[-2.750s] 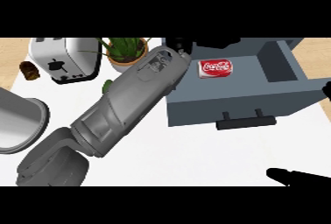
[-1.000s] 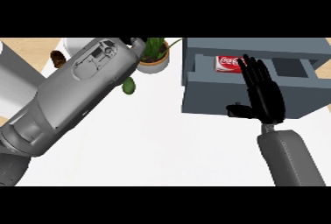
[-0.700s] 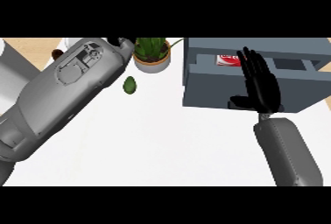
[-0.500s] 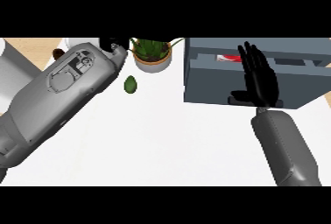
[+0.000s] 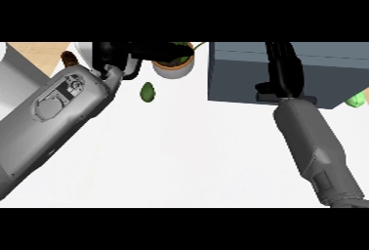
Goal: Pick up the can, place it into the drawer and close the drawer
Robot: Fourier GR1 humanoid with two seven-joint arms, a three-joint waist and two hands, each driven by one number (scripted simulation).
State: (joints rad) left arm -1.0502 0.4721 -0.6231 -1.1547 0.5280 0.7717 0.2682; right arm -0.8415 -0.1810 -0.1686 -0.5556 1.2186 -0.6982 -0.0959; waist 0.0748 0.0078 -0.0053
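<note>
Your right hand (image 5: pixel 286 68) flat with straight fingers against the grey drawer (image 5: pixel 288 73) front, can not visible, your left hand (image 5: pixel 140 51) near the potted plant (image 5: pixel 175 63), its fingers unreadable, green avocado (image 5: pixel 148 92) on the white desk (image 5: pixel 187 156) between both forearms.

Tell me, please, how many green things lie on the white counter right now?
2 apart from the potted plant: a small green avocado between left forearm and drawer unit, and a green thing cut off at the right edge. More may be hidden.

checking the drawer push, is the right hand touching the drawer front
Touching. The head view shows the right hand lying flat, fingers straight, on the grey drawer, its black shape overlapping the front panel with no gap showing.
</note>
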